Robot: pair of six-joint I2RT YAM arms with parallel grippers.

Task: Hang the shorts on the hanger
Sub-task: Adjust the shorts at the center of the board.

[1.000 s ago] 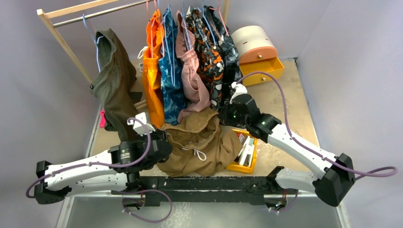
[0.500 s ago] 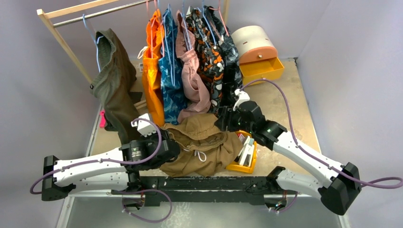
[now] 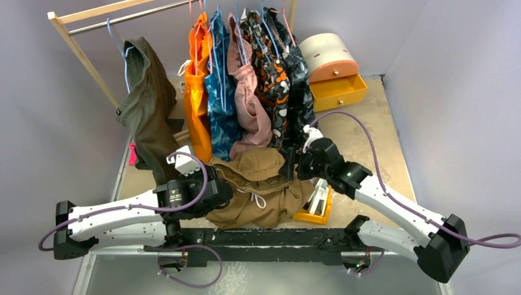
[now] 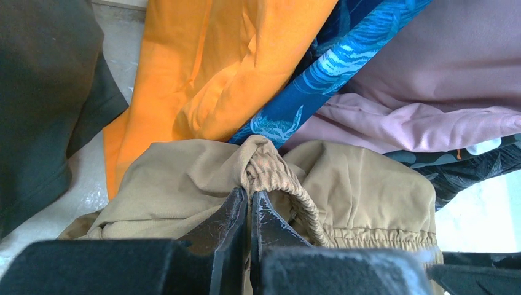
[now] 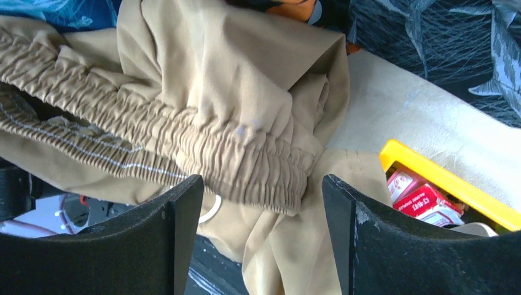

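Shorts [image 3: 258,184] sit bunched because your left tool [image 4: 249,206] is clamped on them; right tool [image 5: 261,184] gapes apart (likely to regrip).

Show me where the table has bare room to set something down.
Best patch: bare tabletop on the right, bordered by the yellow drawer, the purple cable and the table's right edge. A narrow strip lies left of the olive garment. The centre is crowded: tan shorts, yellow bin, left gripper, right gripper and the hanging clothes.

Matt tan cloth shorts [image 5: 246,110]; glossy yellow plastic tray [image 5: 430,178].
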